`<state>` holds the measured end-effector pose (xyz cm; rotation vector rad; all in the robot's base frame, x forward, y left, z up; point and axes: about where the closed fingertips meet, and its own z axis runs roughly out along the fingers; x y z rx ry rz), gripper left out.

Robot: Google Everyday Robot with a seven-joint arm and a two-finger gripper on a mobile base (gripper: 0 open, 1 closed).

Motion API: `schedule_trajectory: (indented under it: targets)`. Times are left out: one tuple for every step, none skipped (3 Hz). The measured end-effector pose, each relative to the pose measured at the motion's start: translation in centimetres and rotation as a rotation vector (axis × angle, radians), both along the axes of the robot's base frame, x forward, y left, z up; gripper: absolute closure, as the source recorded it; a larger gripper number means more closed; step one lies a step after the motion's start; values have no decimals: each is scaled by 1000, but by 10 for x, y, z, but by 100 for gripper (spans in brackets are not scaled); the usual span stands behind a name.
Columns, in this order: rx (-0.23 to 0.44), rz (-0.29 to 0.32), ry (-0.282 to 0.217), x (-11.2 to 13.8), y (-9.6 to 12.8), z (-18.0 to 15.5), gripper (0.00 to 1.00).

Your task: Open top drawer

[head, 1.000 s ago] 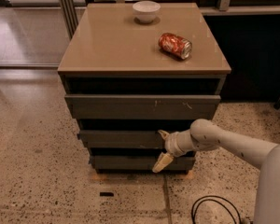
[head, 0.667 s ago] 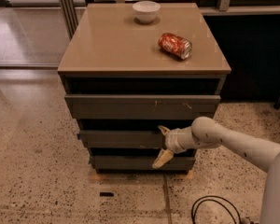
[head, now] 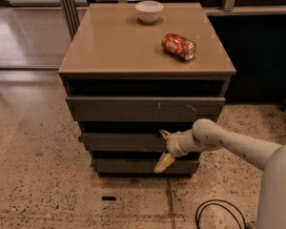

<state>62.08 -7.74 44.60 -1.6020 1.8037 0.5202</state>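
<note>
A grey cabinet with three drawers stands in the middle of the camera view. Its top drawer (head: 145, 108) shows a flat front under the tan top (head: 119, 46) and sticks out a little. My gripper (head: 163, 149) sits lower down, in front of the middle drawer (head: 121, 141), right of its centre. One yellowish finger (head: 165, 134) points up at the middle drawer's front and the other (head: 163, 163) hangs down over the bottom drawer (head: 128, 166). The fingers are spread wide and hold nothing. My white arm (head: 238, 147) reaches in from the lower right.
A white bowl (head: 149, 11) stands at the back of the cabinet top. A red can (head: 179, 46) lies on its side to the right. A black cable (head: 219, 216) loops on the speckled floor at lower right. A small dark object (head: 108, 198) lies on the floor in front.
The gripper has stayed at the middle drawer with only a slight shift. The drawers have not moved.
</note>
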Motion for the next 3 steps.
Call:
schedule_trajectory:
  targets:
    - [-42, 12, 33, 13, 2, -25, 0]
    - [-42, 12, 33, 13, 2, -25, 0]
    - [-59, 50, 89, -7, -2, -24, 0]
